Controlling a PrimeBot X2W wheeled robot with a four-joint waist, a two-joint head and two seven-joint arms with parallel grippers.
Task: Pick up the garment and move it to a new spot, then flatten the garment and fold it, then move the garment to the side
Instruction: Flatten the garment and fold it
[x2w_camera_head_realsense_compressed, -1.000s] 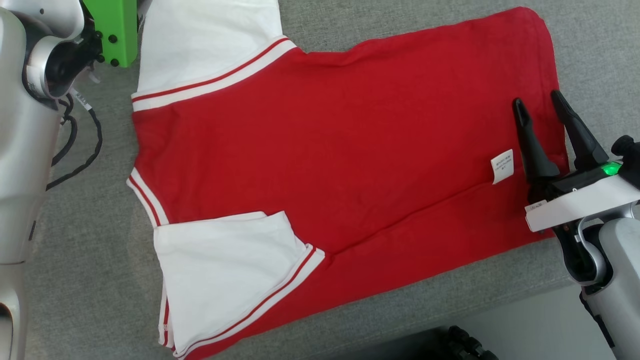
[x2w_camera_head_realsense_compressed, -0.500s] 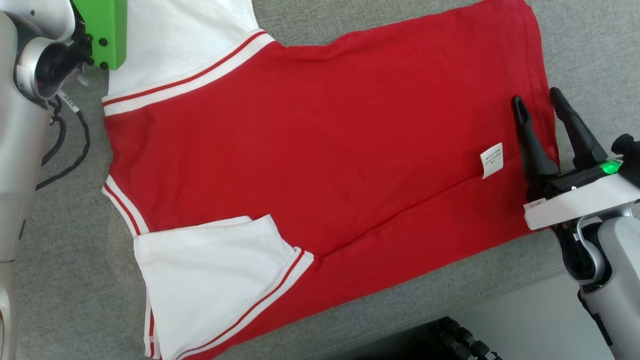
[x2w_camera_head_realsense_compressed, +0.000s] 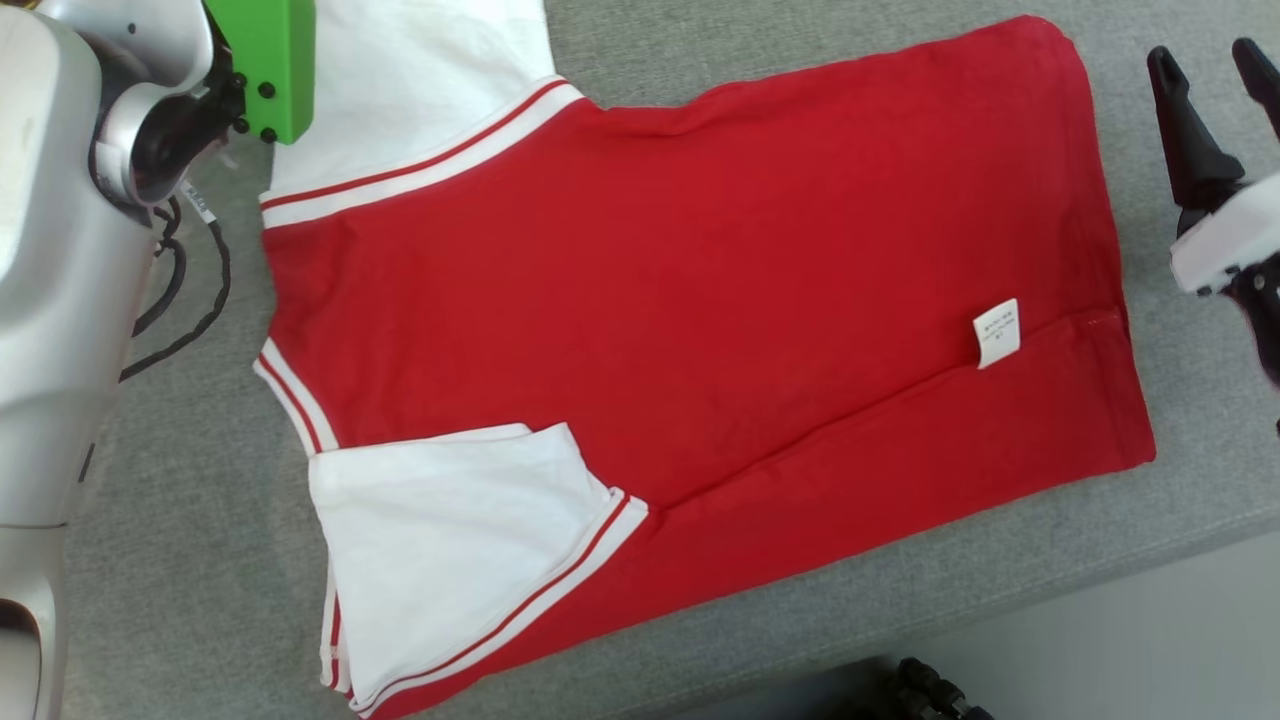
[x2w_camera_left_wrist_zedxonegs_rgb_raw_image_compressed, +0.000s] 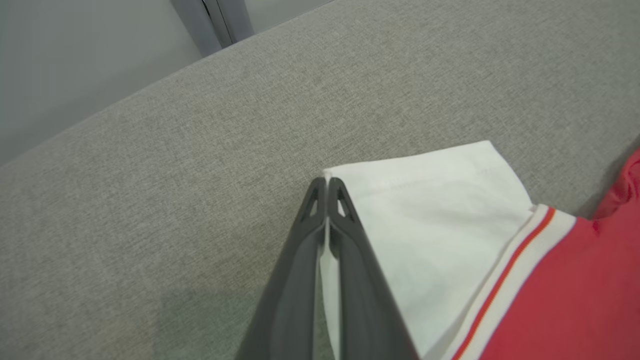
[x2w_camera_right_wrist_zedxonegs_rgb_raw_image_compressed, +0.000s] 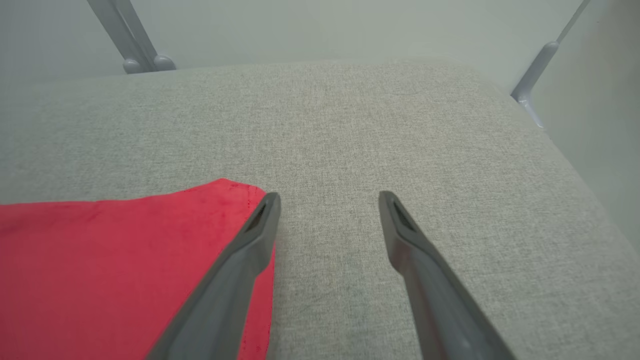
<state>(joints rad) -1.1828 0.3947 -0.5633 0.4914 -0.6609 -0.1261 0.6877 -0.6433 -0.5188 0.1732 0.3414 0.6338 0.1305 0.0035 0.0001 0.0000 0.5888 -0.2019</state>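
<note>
- Garment (x2w_camera_head_realsense_compressed: 700, 280), red with white sleeves, is laid flat on the grey padded surface (x2w_camera_head_realsense_compressed: 180, 520), with a small white label (x2w_camera_head_realsense_compressed: 998, 332) seen near its hem.
- The far white sleeve (x2w_camera_left_wrist_zedxonegs_rgb_raw_image_compressed: 430, 210) is reached by the left gripper (x2w_camera_left_wrist_zedxonegs_rgb_raw_image_compressed: 326, 182) at its outer corner.
- The left gripper's fingers are pressed together, and the sleeve's edge is pinched between them.
- The red hem corner is found just beside the right gripper (x2w_camera_right_wrist_zedxonegs_rgb_raw_image_compressed: 328, 197), level with its left fingertip.
- The right gripper's fingers are spread wide over the bare grey surface; nothing is held between them.
</note>
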